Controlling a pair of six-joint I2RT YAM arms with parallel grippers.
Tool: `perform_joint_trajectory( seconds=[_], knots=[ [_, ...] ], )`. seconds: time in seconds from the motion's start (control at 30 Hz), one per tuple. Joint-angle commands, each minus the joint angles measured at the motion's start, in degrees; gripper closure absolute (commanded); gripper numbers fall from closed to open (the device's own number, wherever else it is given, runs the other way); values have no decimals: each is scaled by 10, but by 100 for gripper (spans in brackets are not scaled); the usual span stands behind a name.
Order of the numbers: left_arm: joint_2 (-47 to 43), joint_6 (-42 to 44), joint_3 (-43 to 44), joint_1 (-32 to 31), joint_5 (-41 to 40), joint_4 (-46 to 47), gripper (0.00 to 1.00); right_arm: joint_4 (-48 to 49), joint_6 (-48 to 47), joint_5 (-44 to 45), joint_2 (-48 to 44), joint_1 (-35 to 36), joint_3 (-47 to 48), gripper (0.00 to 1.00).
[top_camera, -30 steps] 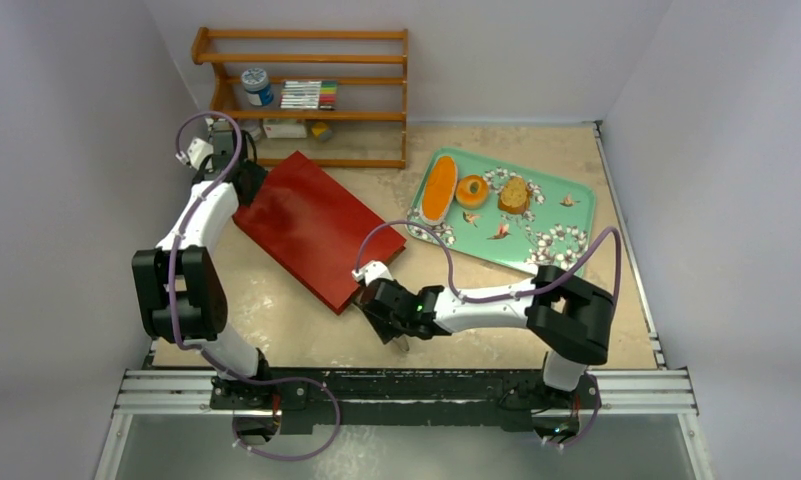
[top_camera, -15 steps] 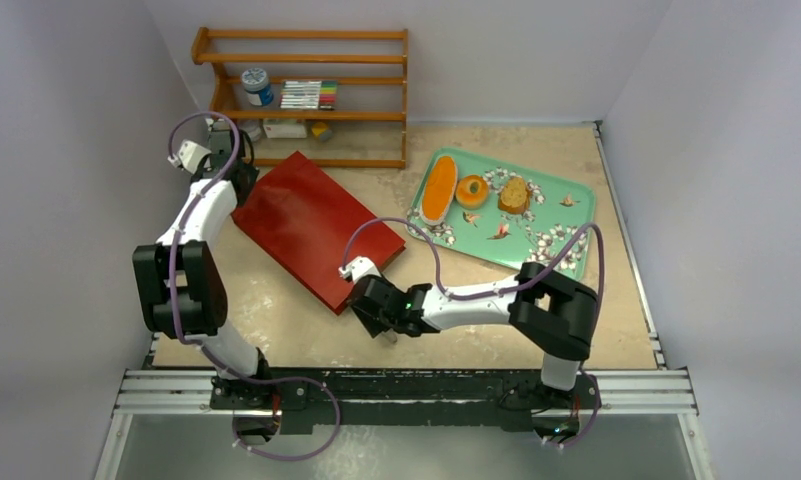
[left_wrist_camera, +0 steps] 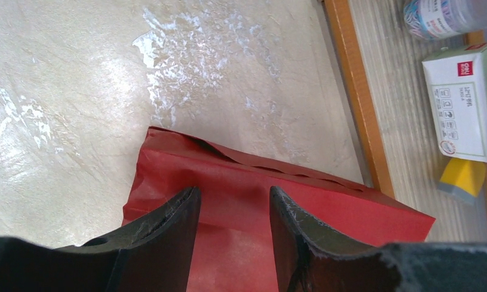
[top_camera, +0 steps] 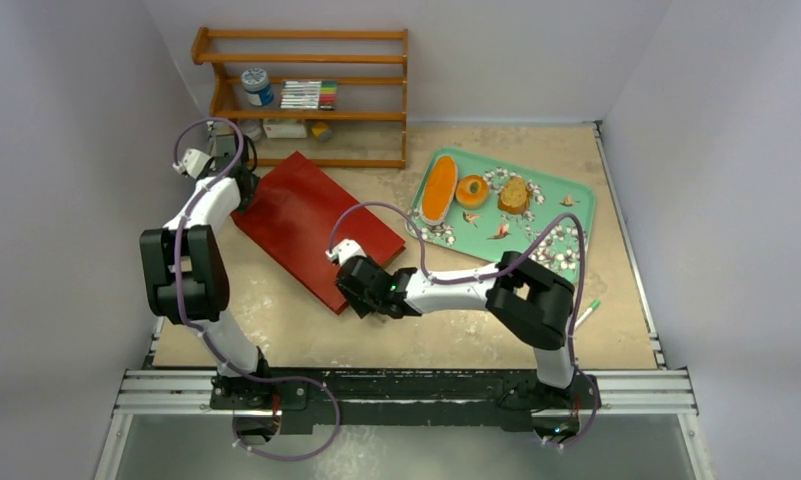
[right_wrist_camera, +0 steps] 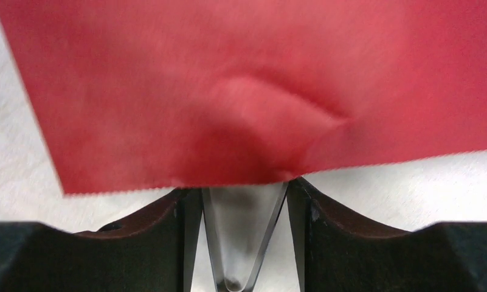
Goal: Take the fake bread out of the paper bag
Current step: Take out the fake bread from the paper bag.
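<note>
The red paper bag (top_camera: 311, 225) lies flat left of the green tray (top_camera: 542, 190), which holds three fake bread pieces (top_camera: 437, 190); the left gripper (left_wrist_camera: 231, 198) is open above the bag, and the right gripper (right_wrist_camera: 244, 185) meets its zigzag rim, grip unclear.

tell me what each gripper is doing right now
left gripper: open, above the paper bag's far end
right gripper: open, tips under the bag's zigzag edge, metal tongs held

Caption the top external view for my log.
Left pincer and right pincer at opposite ends of the flat red paper bag; three bread pieces sit on the floral tray.
</note>
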Motion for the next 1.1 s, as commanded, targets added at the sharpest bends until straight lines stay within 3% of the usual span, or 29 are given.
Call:
perform_joint_trajectory(
  seconds=[0.0, 0.23, 0.4, 0.47, 0.57, 0.73, 1.07],
  knots=[
    [15, 8, 24, 3, -15, 4, 54, -9, -44, 10, 34, -32, 56, 46],
    [28, 10, 19, 3, -4, 12, 54, -33, -75, -7, 100, -46, 144, 46],
    [30, 13, 14, 3, 8, 13, 54, -7, -71, -19, 112, -47, 155, 48],
    [27, 16, 13, 3, 10, 12, 54, 1, -65, -25, 109, -47, 151, 54],
    [22, 16, 6, 3, 14, 9, 54, 9, -53, -39, 98, -47, 135, 75],
    [2, 14, 2, 3, 12, 2, 54, 3, -23, -32, 55, -48, 102, 89],
    [-20, -11, 9, 3, 17, -11, 54, -77, 29, -25, -39, -26, 23, 96]
  ],
)
